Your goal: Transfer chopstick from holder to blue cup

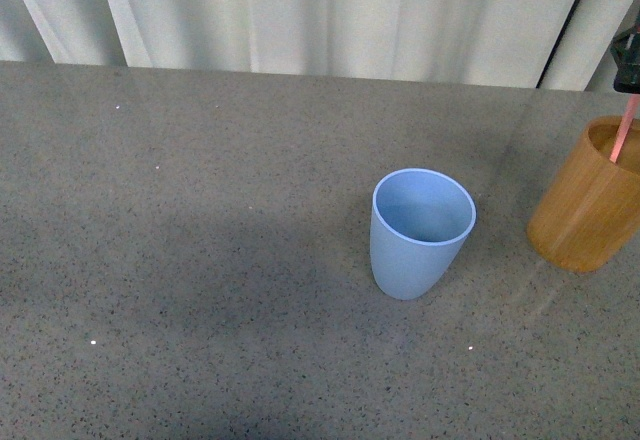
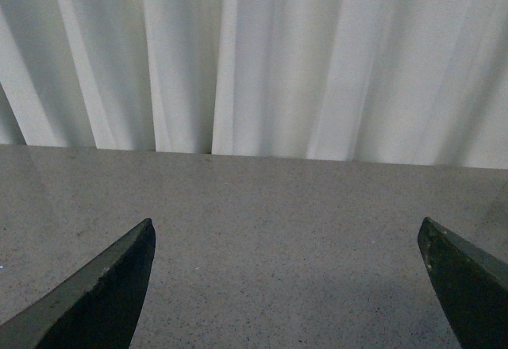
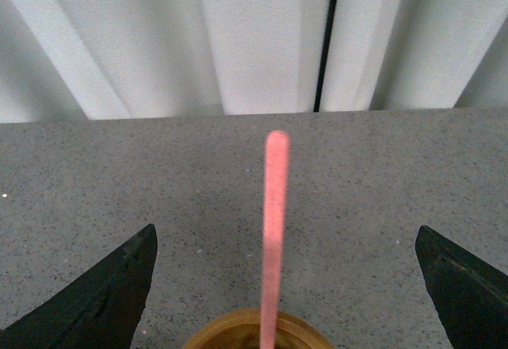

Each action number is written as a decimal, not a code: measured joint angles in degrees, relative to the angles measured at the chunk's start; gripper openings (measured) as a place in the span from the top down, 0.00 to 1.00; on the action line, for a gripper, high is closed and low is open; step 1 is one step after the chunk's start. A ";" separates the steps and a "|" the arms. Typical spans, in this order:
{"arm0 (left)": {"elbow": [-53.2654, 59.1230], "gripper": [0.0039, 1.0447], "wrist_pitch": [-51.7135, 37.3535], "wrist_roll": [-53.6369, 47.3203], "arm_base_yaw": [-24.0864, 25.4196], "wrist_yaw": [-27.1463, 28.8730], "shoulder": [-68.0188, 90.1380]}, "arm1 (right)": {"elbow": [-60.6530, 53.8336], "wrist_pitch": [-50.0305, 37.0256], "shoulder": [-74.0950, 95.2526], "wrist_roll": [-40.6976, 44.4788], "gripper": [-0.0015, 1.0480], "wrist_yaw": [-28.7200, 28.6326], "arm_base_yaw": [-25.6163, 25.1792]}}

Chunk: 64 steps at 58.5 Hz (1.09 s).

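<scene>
The light blue cup (image 1: 422,232) stands upright and empty, right of the table's middle. At the right edge stands the orange-brown wooden holder (image 1: 590,200), with a pink chopstick (image 1: 624,130) leaning out of it. My right gripper (image 1: 626,65) hangs just above the stick's top. In the right wrist view that gripper (image 3: 286,232) is open, its dark fingers (image 3: 119,285) wide on either side of the chopstick (image 3: 274,238), not touching it; the holder's rim (image 3: 238,329) shows below. My left gripper (image 2: 286,226) is open over bare tabletop and does not show in the front view.
A grey speckled tabletop (image 1: 200,260) runs to a far edge backed by white curtains (image 1: 330,10). The cup and holder stand about a cup's width apart.
</scene>
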<state>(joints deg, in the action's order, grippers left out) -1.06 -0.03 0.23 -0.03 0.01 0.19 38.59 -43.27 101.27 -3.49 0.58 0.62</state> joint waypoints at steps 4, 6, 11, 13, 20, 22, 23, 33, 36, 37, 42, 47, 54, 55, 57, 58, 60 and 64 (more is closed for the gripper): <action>0.00 0.06 0.00 0.00 0.00 0.00 0.00 | 1.53 0.07 1.27 0.00 0.10 0.04 0.63; 0.00 0.06 0.00 0.00 0.00 0.00 0.00 | 2.03 0.15 1.62 0.00 0.10 0.24 0.66; 0.00 0.06 0.00 0.00 0.00 0.00 0.00 | 3.23 0.24 2.64 0.02 0.10 0.46 0.66; 0.00 0.06 0.00 0.00 0.00 0.00 0.00 | 3.76 0.26 3.21 0.00 0.10 0.44 0.66; 0.00 0.06 0.00 0.00 0.00 0.00 0.00 | 5.07 0.42 4.48 -0.11 0.10 0.44 0.50; 0.00 0.06 0.00 0.00 0.00 -0.02 0.00 | 5.42 0.39 4.87 -0.24 0.10 0.42 0.42; 0.00 0.06 0.00 0.00 0.00 -0.02 0.00 | 5.66 0.39 5.11 -0.26 0.10 0.39 0.42; 0.00 0.06 0.00 0.00 0.00 0.00 0.00 | 6.84 0.09 6.86 -0.48 0.10 0.22 0.37; 0.00 0.06 0.00 0.00 0.00 0.00 0.00 | 7.02 -0.09 7.30 -0.46 0.10 0.20 0.37; 0.00 0.06 0.00 0.00 0.00 0.00 0.00 | 7.04 -0.13 7.41 -0.44 0.10 0.20 0.37; 0.00 0.06 0.00 0.00 0.00 0.00 0.00 | 7.28 -0.44 7.96 -0.46 0.10 0.20 0.37; 0.00 0.06 0.00 0.00 0.00 -0.02 0.00 | 7.43 -0.83 8.39 -0.68 0.10 0.22 0.37; 0.00 0.06 0.00 0.00 0.00 0.00 0.00 | 7.43 -1.27 8.85 -1.11 0.25 0.26 0.37; 0.00 0.06 0.00 0.00 0.00 0.00 0.00 | 7.43 -1.31 8.90 -1.20 0.28 0.26 0.39; 0.00 0.06 0.00 0.00 0.00 -0.02 0.00 | 7.43 -1.44 8.96 -1.31 0.33 0.42 0.39; 0.00 0.06 0.00 0.00 0.00 0.00 0.00 | 7.43 -1.49 8.96 -1.38 0.35 0.39 0.39; 0.00 0.06 0.00 0.00 0.00 0.00 0.00 | 7.43 -1.64 8.98 -1.57 0.40 0.39 0.39; 0.00 0.06 0.00 0.00 0.00 0.00 0.00 | 7.43 -2.01 8.98 -1.88 0.52 0.39 0.46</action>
<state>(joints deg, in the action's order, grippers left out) -1.06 -0.03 0.23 -0.03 0.01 0.19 46.02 -45.28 110.26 -5.37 0.97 1.08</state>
